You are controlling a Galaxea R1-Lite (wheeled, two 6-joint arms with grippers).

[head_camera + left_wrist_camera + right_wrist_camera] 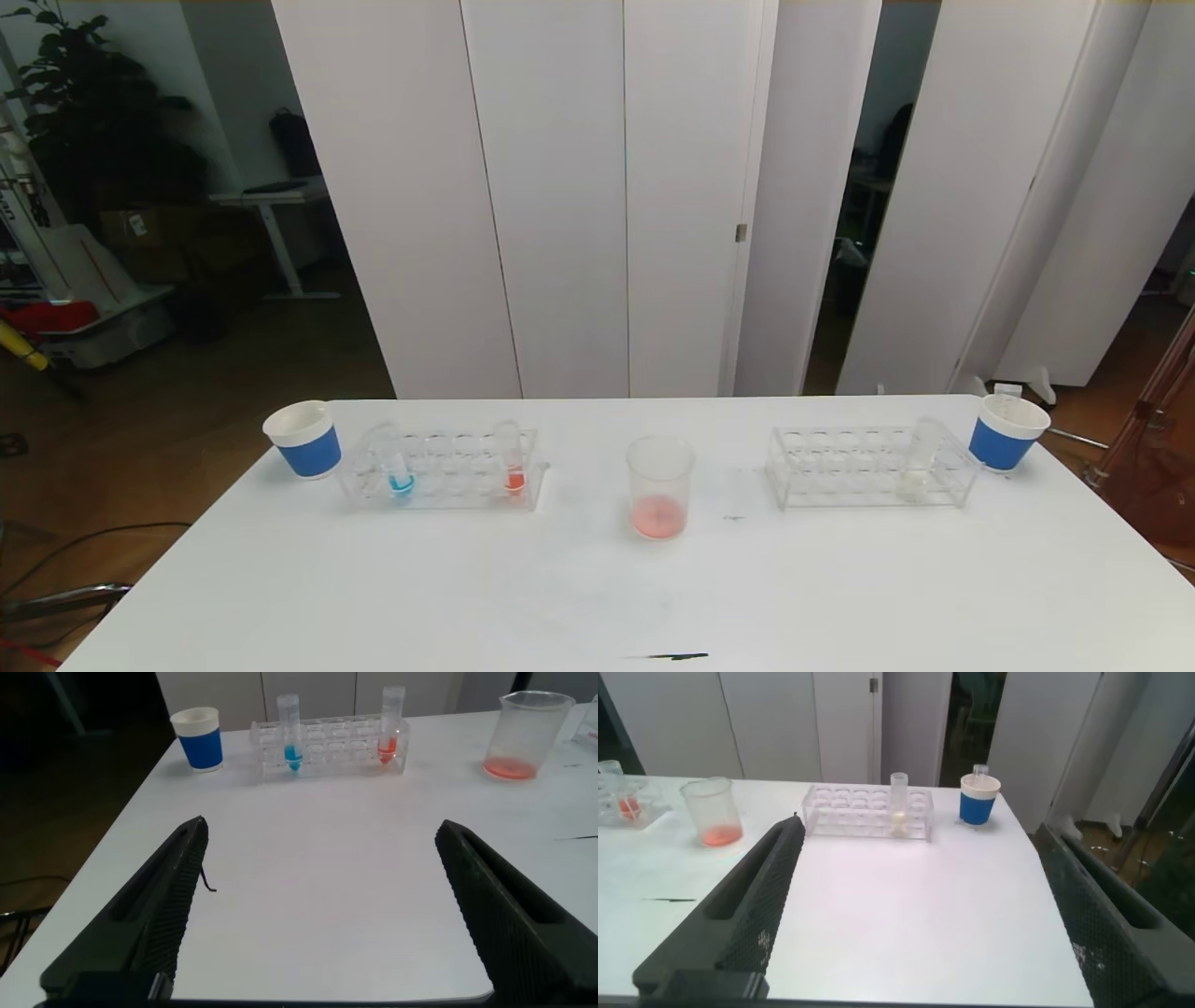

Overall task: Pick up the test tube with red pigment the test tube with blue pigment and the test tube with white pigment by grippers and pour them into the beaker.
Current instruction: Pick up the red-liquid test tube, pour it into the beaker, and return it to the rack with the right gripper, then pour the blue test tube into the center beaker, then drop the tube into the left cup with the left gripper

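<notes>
1. Standing upright in the left rack (439, 471), the test tube with blue pigment (400, 474) sits near that rack's left end, and a tube holding red liquid (513, 467) sits near its right end.
2. Between the two racks, the beaker (660, 487) rests on the table (597, 597) with a little red liquid at its bottom.
3. Upright near the right end of the right rack (868, 467) is the test tube with white pigment (917, 467).
4. Both the left gripper (318, 905) and the right gripper (915, 905) hang with fingers spread wide, grasping nothing, well apart from every tube.
5. One blue-and-white cup (303, 439) stands beside each rack's outer end.
</notes>
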